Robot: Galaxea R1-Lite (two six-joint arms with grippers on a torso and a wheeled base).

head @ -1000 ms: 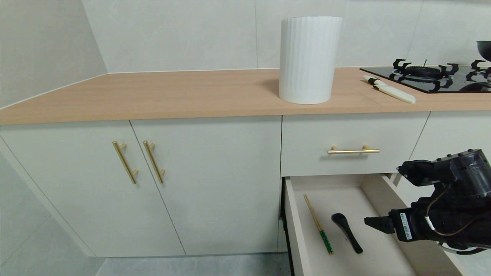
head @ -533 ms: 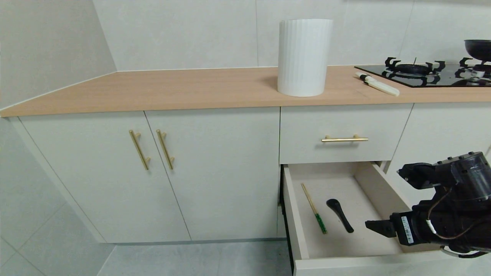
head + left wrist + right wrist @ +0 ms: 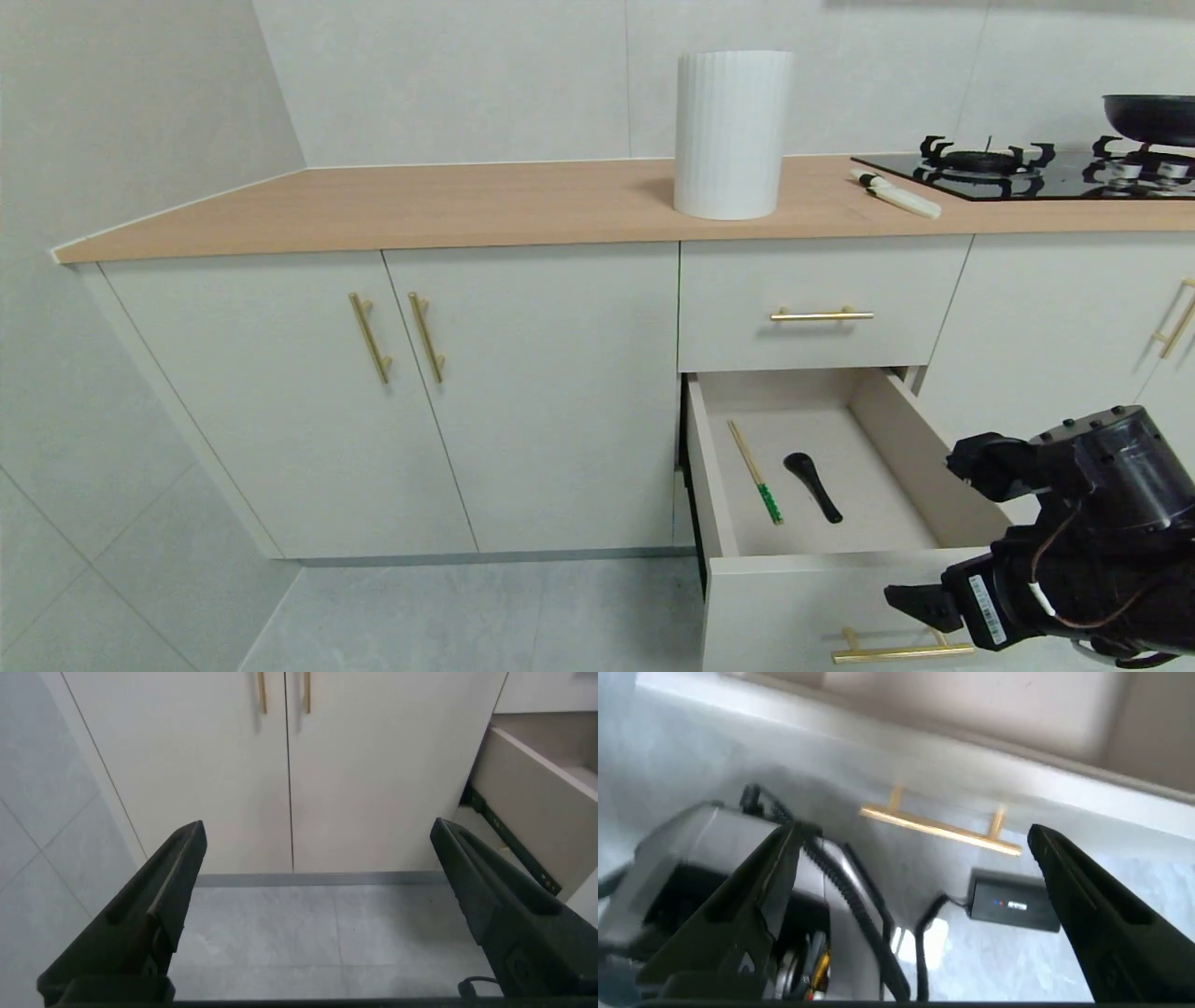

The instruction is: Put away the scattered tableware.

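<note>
change: head view is drawing back from the cabinets as a whole; right gripper (image 3: pixel 934 532), a second ago above the drawer's inside, is now hanging in front of its front panel.
tabletop (image 3: pixel 467 210): is carrying a white ribbed container (image 3: pixel 730 135) and a knife (image 3: pixel 894 193) near the hob (image 3: pixel 1027 173).
drawer (image 3: pixel 901 439): is standing pulled out beneath a shut one.
right gripper: fingers are spreading wide, empty, with the drawer handle (image 3: pixel 938 826) beyond them.
left gripper (image 3: pixel 318 835): fingers are gaping apart, empty, over the floor (image 3: pixel 308 933) near the cabinet doors (image 3: pixel 374 765).
chopsticks (image 3: pixel 754 471): are lying on the drawer bottom.
spoon (image 3: pixel 813 485): black, is lying just beside the chopsticks.
</note>
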